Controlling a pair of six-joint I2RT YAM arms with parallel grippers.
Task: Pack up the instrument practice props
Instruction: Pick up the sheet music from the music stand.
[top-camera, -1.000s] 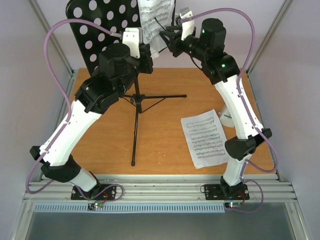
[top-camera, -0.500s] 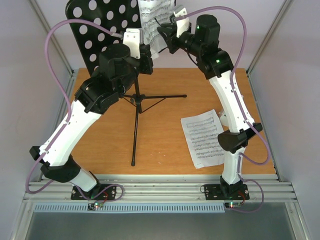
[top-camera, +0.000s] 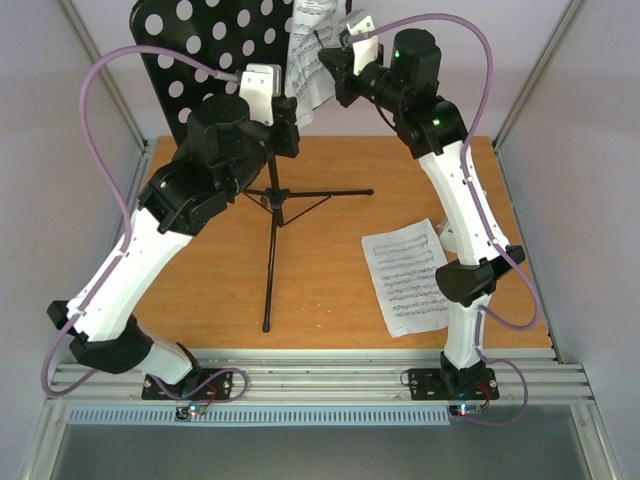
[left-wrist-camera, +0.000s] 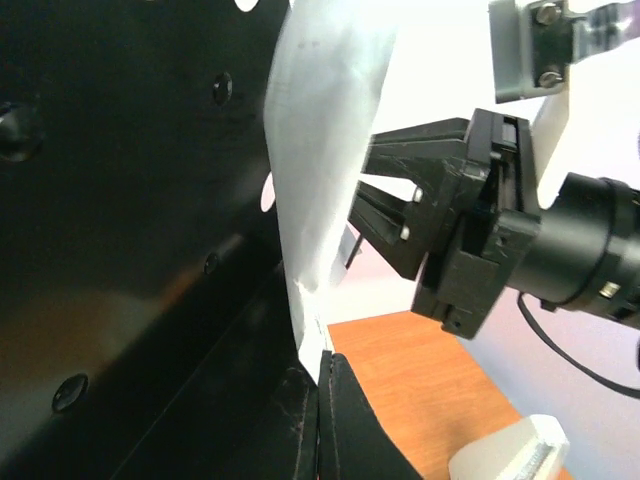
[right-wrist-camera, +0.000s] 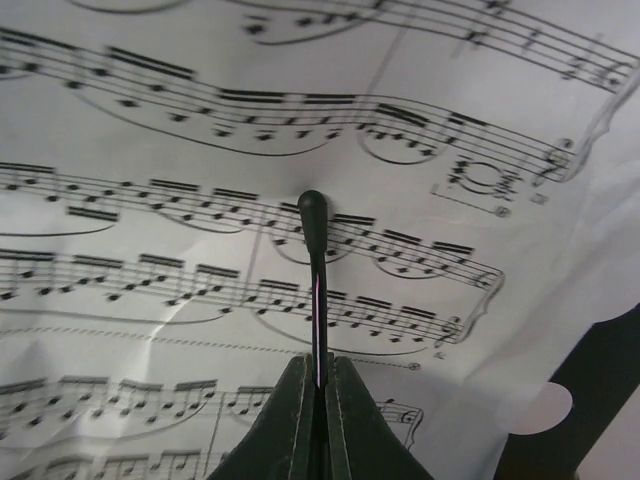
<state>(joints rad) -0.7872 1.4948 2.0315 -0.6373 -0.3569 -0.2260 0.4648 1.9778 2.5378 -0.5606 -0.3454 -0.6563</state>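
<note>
At the far music stand, the right hand pinches the retainer wire over the sheet-music page, and the left hand is pressed together at its foot; freeing the page likely calls for swinging that wire clear.

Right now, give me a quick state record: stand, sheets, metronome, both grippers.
stand: upright on table, legs spread
stand sheet: on desk, behind retainer wire
loose sheet: flat on table, right of stand
metronome: on table, beside right arm
left gripper: shut at stand sheet's lower edge
right gripper: shut on retainer wire
</note>
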